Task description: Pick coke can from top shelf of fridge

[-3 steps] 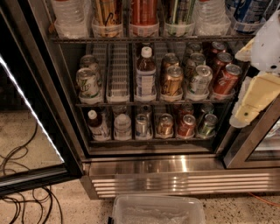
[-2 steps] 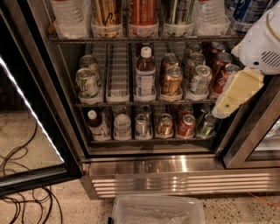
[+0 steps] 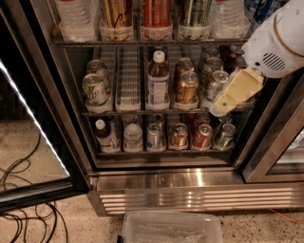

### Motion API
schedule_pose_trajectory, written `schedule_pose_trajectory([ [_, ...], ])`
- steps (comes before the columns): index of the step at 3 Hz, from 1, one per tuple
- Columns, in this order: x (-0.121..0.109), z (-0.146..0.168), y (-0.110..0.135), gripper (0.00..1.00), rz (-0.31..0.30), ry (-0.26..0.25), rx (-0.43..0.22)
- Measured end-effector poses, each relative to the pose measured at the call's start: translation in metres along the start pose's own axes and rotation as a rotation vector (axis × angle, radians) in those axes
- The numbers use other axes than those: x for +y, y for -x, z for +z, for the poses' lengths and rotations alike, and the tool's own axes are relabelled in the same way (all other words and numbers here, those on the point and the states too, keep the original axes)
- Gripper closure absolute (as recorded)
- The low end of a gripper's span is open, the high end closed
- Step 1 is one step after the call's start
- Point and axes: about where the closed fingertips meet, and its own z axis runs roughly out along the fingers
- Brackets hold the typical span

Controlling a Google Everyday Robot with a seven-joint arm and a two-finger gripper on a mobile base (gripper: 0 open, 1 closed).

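The fridge [image 3: 190, 180] stands open before me, with a steel frame and a dark interior. Its top shelf [image 3: 142, 42] runs along the upper edge of the view, with whitish cup holders at the front. A red can [image 3: 156, 13], the coke can, stands in the middle holder, its top cut off by the frame. Gold-brown [image 3: 116, 14] and green [image 3: 194, 14] cans flank it. My gripper [image 3: 224, 103], cream-coloured under a white arm [image 3: 278, 42], hangs at the right in front of the middle rack, below and right of the red can.
The middle rack holds green-and-white cans [image 3: 95, 88], a bottle [image 3: 157, 78] and gold-brown cans [image 3: 186, 88]. The lower rack holds bottles and cans, one red [image 3: 203, 135]. The open glass door [image 3: 28, 114] is at the left, cables [image 3: 23, 213] on the floor, a clear plastic bin [image 3: 171, 230] below.
The arm and gripper have moved left from the right edge, now covering the right-hand cans of the middle rack. Nothing in the fridge has moved.
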Motion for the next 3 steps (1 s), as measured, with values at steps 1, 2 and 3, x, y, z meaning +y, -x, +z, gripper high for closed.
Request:
schedule_pose_trajectory([
  [1,0.0,0.0,0.0,0.0,0.0,0.0,0.0],
  [2,0.004,0.002,0.035,0.0,-0.001,-0.005,-0.12],
  [3,0.014,-0.007,0.093,0.0,0.049,-0.034,-0.314],
])
